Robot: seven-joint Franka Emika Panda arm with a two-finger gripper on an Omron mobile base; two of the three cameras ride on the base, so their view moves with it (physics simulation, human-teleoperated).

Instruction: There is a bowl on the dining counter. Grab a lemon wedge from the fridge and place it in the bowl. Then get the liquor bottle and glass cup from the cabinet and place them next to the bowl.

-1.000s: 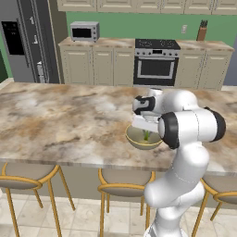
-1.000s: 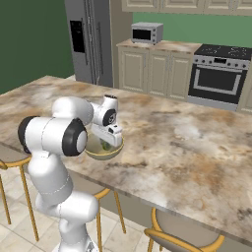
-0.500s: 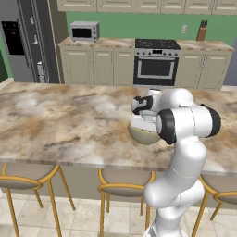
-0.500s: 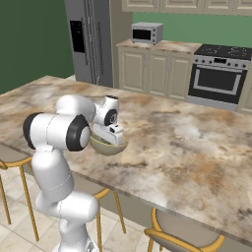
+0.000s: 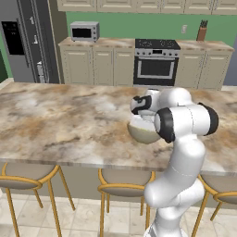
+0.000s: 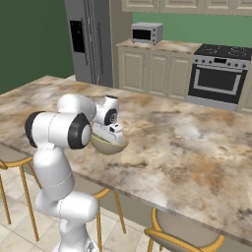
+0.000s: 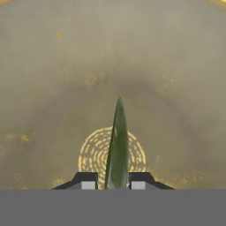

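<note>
The olive-tan bowl (image 5: 140,134) (image 6: 109,145) sits on the dining counter (image 5: 69,125) near its front edge. My gripper (image 5: 142,116) (image 6: 114,133) points down into it, and the bowl's raised near side hides most of its inside. In the hand view the lemon wedge (image 7: 118,145) stands on edge as a thin green sliver between my gripper's (image 7: 113,182) two dark tips, just above the bowl's yellowish floor (image 7: 53,88). The wedge lies against the right tip, with a thin gap at the left one; whether it is still pinched I cannot tell.
Yellow-framed stools (image 5: 118,187) stand under the counter's front edge. The grey fridge (image 5: 25,41) (image 6: 91,42) is at the back left, beside cream cabinets with a microwave (image 5: 84,31) and the oven (image 5: 156,62).
My hand has stayed at about the same height and the elbow has shifted only a little; the bowl's raised near side now hides its inside. The bowl has tipped.
</note>
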